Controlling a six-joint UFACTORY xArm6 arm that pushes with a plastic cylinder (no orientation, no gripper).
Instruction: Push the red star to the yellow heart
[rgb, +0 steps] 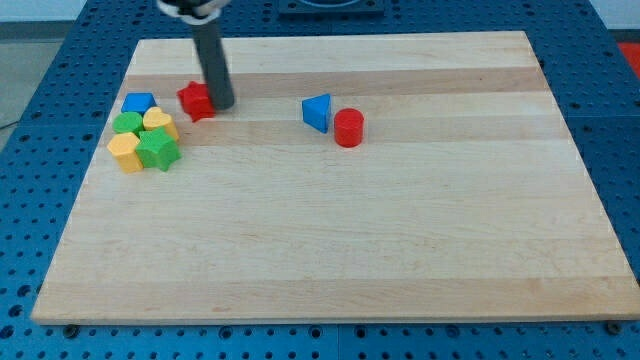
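The worktop (330, 250) carries eight blocks. One red star (197, 100) touches my tip (222, 104) on the view's left, near one yellow heart (159, 121). No jaws exist: the arm ends in a rod. Remaining: two blue, two green, one yellow, one red cylinder (348, 128).

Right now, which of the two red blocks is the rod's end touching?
My tip is against the red star, at its right side. The red cylinder sits near the view's middle, beside the blue triangle.

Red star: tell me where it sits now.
The red star lies in the view's upper left, my tip against its right side, the yellow heart just below-left.
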